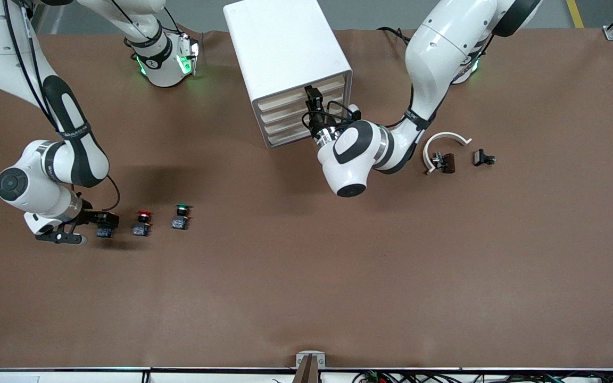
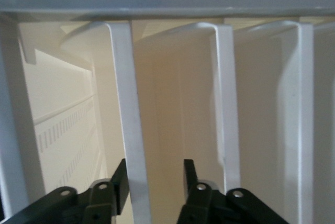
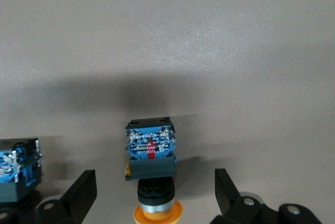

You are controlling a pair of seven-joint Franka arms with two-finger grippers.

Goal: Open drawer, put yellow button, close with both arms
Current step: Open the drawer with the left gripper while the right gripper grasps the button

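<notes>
yellow button [image 3: 152,179] beside two other buttons [image 1: 141,223], cabinet [image 1: 285,58] farther from the camera, between the arms

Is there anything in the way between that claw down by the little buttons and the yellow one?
Nothing visible. The right end effector is open with one finger on each side of the yellow button, bare table between them. The red button sits beside it, outside the fingers.

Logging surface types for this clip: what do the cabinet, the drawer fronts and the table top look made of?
Cabinet: seemingly moulded plastic, smooth white with a soft sheen and rounded edges. Drawer fronts: probably plastic too, cream and matte; the left wrist view shows thin, glossy white handle lips. Table: covered by a brown matte sheet, perhaps felt or paper; faint grain, a soft patch of glare.
</notes>
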